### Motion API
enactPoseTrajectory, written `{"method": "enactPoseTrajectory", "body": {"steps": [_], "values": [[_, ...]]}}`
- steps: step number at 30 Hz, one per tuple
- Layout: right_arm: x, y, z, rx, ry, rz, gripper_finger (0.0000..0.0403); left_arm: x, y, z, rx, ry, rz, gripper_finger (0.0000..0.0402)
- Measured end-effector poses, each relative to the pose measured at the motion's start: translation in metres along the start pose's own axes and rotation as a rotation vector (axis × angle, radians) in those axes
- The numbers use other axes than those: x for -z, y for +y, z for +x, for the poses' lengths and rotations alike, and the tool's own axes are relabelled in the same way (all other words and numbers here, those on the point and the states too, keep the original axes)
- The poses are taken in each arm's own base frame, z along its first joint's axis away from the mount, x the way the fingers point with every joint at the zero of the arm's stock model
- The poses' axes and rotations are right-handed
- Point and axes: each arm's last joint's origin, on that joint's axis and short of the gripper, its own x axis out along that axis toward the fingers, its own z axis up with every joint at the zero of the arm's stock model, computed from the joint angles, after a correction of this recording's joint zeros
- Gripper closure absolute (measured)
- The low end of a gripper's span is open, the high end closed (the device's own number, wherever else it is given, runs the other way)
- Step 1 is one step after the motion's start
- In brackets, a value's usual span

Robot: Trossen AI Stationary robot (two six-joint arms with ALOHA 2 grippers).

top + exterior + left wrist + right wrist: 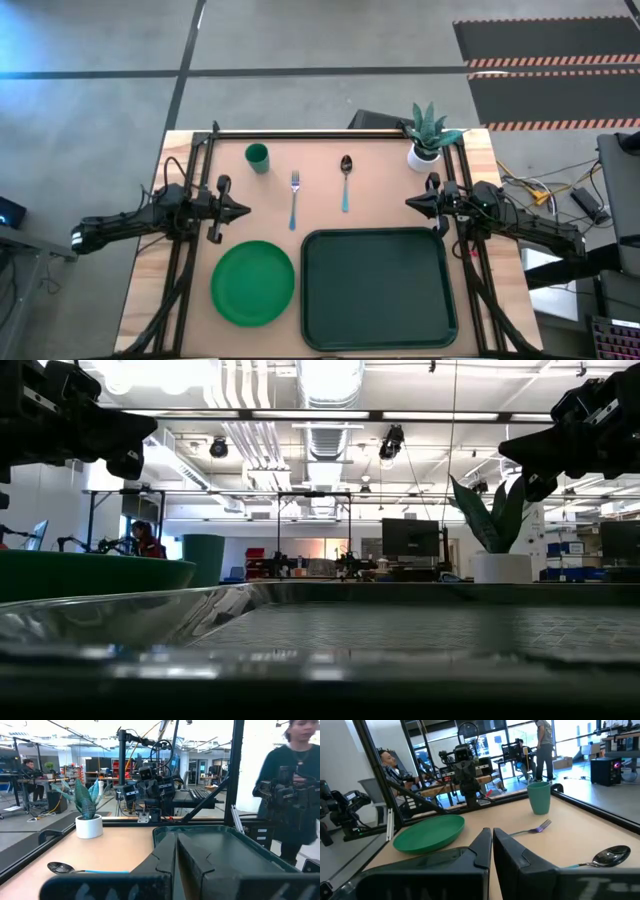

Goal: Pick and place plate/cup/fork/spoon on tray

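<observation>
The bright green plate (252, 282) lies flat at the table's near left, beside the dark green tray (378, 288) at the near right. The green cup (257, 157) stands upright at the far left. The fork (294, 198) and the spoon (345, 182), both with light blue handles, lie flat on the table between cup and plant. My left gripper (244, 210) hovers shut at the table's left side, pointing level toward the middle. My right gripper (409, 202) hovers shut at the right side, facing it. Neither holds anything.
A white pot with a spiky green plant (427, 135) stands at the far right corner, just beyond my right gripper. A black frame rail (330, 133) runs along the far edge. A person (295, 785) stands beyond the table's right side.
</observation>
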Motion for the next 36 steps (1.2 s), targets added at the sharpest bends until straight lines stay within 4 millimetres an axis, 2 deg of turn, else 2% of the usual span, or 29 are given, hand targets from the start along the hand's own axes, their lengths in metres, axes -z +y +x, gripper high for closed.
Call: {"method": "enactPoseTrajectory", "body": {"steps": [22, 28, 36], "values": [[-0.0006, 0.0002, 0.0000, -0.002, -0.006, 0.009, 0.0394, 0.0000, 0.0000, 0.0000, 0.000, 0.000, 0.000, 0.0402], [-0.0020, 0.0005, 0.0000, -0.009, -0.022, 0.173, 0.0394, 0.0000, 0.0000, 0.0000, 0.000, 0.000, 0.000, 0.0402], [-0.0078, 0.0019, -0.0004, -0.030, -0.079, 0.219, 0.0394, 0.0000, 0.0000, 0.0000, 0.000, 0.000, 0.000, 0.0402]]}}
